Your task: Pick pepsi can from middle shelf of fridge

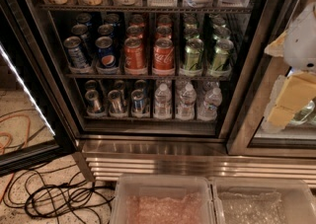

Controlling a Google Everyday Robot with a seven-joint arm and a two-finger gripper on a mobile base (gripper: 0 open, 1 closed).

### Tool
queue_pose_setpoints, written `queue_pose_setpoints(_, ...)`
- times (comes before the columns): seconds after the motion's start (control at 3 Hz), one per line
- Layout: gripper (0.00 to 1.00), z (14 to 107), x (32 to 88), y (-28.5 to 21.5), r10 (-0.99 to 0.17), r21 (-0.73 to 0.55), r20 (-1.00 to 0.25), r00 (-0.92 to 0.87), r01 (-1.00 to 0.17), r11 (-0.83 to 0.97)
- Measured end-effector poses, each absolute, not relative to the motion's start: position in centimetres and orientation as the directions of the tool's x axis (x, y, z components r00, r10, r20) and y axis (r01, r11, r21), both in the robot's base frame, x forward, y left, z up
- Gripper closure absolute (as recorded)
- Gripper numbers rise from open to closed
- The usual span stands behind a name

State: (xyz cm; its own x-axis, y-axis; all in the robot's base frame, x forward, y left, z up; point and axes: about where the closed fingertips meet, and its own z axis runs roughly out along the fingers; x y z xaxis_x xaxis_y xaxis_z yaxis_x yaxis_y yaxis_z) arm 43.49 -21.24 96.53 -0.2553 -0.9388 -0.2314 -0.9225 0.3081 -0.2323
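Note:
The fridge (pixel 158 146) stands open with its dark shelves facing me. The pepsi can (pixel 106 55), deep blue with the globe logo, stands at the front of the middle shelf (pixel 148 76), second column from the left. A paler blue patterned can (pixel 76 53) is on its left and an orange-red can (pixel 134 54) on its right. My gripper (pixel 291 90), white with yellowish pads, hangs at the right edge of the view in front of the right glass door. It is well right of the can, outside the shelf, and holds nothing.
A Coca-Cola can (pixel 163 54) and green cans (pixel 193 55) fill the rest of the middle shelf. Water bottles (pixel 186 100) and small cans stand on the rack below, tall bottles above. The open door (pixel 24 85) is on the left. Black cables (pixel 54 198) lie on the floor and plastic bins (pixel 163 201) sit below.

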Motion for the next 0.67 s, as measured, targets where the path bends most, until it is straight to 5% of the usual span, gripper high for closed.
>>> queue_pose_setpoints(0.67,0.0,93.8,42.2,-19.1,-0.928,-0.153,-0.274,-0.252,-0.941,0.301)
